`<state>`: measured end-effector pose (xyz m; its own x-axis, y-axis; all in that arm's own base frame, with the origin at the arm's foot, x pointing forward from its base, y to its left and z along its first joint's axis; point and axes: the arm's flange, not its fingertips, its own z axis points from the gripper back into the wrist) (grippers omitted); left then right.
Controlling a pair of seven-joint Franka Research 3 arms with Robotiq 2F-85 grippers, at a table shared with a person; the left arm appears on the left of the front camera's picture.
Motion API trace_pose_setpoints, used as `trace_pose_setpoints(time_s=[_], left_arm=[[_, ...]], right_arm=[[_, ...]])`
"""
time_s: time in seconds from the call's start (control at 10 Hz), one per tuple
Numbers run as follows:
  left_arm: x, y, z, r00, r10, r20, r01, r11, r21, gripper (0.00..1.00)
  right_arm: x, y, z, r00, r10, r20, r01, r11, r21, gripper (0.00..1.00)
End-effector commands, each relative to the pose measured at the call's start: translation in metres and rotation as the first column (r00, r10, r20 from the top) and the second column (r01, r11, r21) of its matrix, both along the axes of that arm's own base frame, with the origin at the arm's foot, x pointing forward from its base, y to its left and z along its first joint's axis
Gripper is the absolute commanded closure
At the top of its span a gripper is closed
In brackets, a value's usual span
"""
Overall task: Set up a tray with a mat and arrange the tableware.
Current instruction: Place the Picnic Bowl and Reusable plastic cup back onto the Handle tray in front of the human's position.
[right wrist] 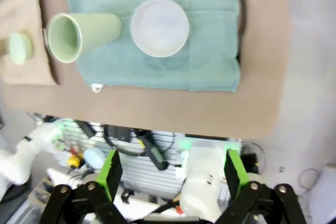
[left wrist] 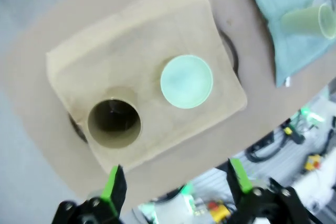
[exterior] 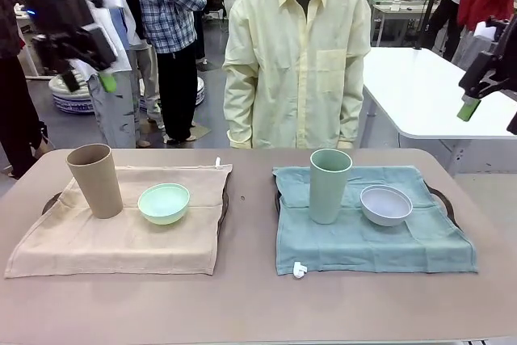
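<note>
Two place settings lie side by side on the table (exterior: 250, 296), one per arm, which would explain why each tray sits on its own half. On the left, the tan mat (exterior: 121, 228) covers its tray so fully that only dark rim slivers show at the edges; the tan cup (exterior: 94, 180) stands at 9 o'clock on it, upright, and the mint bowl (exterior: 164, 203) sits just beside it toward 3 o'clock, the two apart. On the right, the teal mat (exterior: 371, 236) drapes its tray likewise; the green cup (exterior: 329, 185) stands at 10 o'clock and the white bowl (exterior: 386, 204) beside it at 2 o'clock, close but not touching. Cups are tall, handleless and matt, flaring slightly to the mouth; bowls are small, shallow and empty. Both claws are raised well clear, presumably because the arrangement looks complete: the left gripper (left wrist: 173, 179) hangs over the tan setting, fingers spread wide and empty; the right gripper (right wrist: 170, 174) hangs off the near edge of the teal setting, likewise wide and empty. A person (exterior: 295, 54) stands at 12 o'clock, behind the table
</note>
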<state>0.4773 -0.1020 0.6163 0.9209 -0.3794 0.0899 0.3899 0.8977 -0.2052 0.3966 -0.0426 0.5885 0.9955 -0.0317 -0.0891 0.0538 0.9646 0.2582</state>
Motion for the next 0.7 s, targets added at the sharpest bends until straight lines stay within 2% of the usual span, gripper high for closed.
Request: trace_pose_setpoints(time_s=[0.0,0.2,0.4,0.6], left_arm=[[-0.012,0.033,-0.004,1.000,0.008,-0.014,-0.010,0.989,-0.150,0.00],[-0.013,0.078,-0.013,0.998,0.045,-0.034,-0.053,0.952,-0.303,0.00],[-0.024,0.129,-0.028,0.988,0.133,-0.084,-0.157,0.846,-0.509,0.00],[-0.032,0.179,-0.044,0.971,0.204,-0.128,-0.240,0.760,-0.604,0.00]], right_arm=[[0.008,-0.029,-0.003,1.000,-0.016,-0.023,0.020,0.981,0.191,0.00],[0.011,-0.059,-0.020,0.995,-0.094,-0.029,0.099,0.951,0.292,0.00],[0.005,-0.089,-0.033,0.985,-0.157,-0.064,0.170,0.908,0.384,0.00],[0.001,-0.113,-0.041,0.977,-0.197,-0.075,0.211,0.885,0.415,0.00]])
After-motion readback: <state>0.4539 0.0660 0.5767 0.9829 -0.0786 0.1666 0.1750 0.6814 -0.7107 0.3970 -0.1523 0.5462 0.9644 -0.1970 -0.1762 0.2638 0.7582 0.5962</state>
